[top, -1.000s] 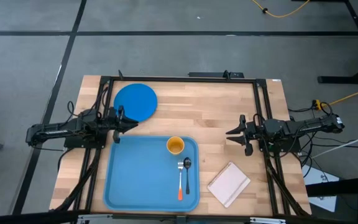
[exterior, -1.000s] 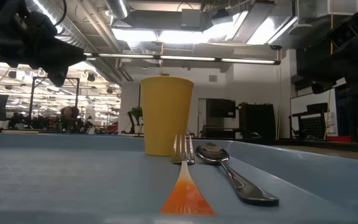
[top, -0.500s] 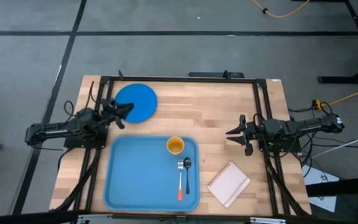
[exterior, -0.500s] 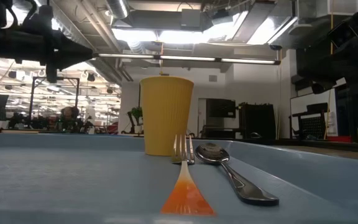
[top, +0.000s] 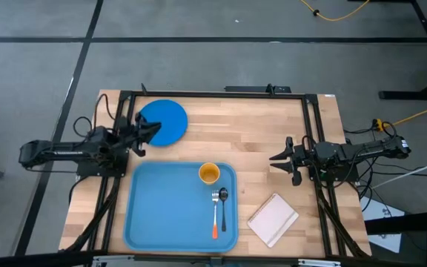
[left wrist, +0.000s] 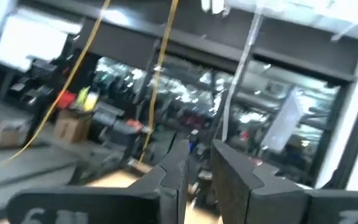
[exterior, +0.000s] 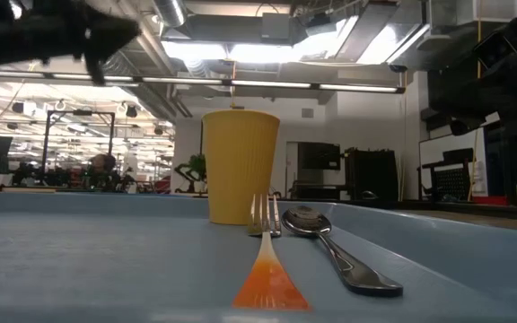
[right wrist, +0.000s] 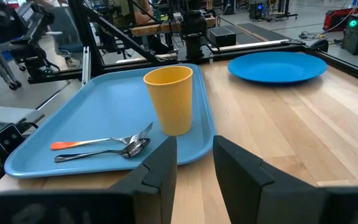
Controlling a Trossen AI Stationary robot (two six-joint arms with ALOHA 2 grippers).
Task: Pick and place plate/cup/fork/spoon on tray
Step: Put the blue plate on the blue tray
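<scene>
The blue plate (top: 163, 121) lies flat on the wooden table at the far left. The light-blue tray (top: 169, 215) lies near the front edge. On it stand the orange-yellow cup (top: 209, 174) and lie the orange-handled fork (top: 215, 215) and the dark spoon (top: 223, 206), side by side; they also show in the right wrist view: cup (right wrist: 169, 99), fork (right wrist: 101, 141), spoon (right wrist: 104, 153). My left gripper (top: 154, 127) hovers at the plate's near-left rim, narrowly open and empty, tipped up toward the room (left wrist: 199, 149). My right gripper (top: 273, 158) waits at the right, narrowly open and empty (right wrist: 194, 140).
A small white pad (top: 273, 219) lies on the table right of the tray. Black frame rails (top: 213, 94) run along the table's far, left and right sides. Bare wood lies between the plate, the tray and my right gripper.
My left gripper has gone from above the tray's far-left corner toward the table's far edge, to the plate's near-left rim. It has also risen. The plate, cup, fork and spoon have not moved.
</scene>
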